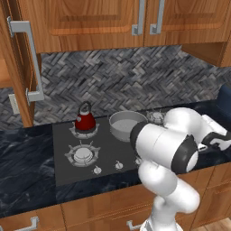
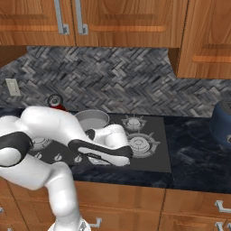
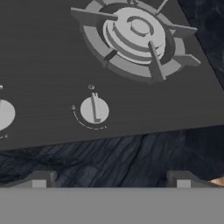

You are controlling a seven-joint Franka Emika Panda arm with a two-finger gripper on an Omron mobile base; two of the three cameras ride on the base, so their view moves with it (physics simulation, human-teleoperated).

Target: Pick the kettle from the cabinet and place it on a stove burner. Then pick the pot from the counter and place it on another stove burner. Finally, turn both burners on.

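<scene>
The dark red kettle (image 1: 85, 119) stands on the rear left burner of the dark grey cooktop (image 1: 63, 171). Just to its right the grey steel pot (image 1: 127, 126) sits on the middle burner; the right base view shows it too, the pot (image 2: 92, 120) beyond my arm and the kettle (image 2: 56, 102) peeking out behind it. My gripper (image 3: 111, 181) is open and holds nothing. It hovers over the black counter (image 3: 131, 159) strip at the cooktop's front, facing a small round knob (image 3: 94, 109), with a bare burner (image 3: 138, 39) past that. The cabinet door (image 1: 18, 67) stands open at the left.
A second knob (image 3: 3, 114) lies at the left edge of the hand view. The front left burner (image 1: 82, 154) is bare. A dark blue rounded object (image 2: 222, 124) stands on the counter at the right. Twin-door upper cabinets (image 2: 67, 18) hang overhead.
</scene>
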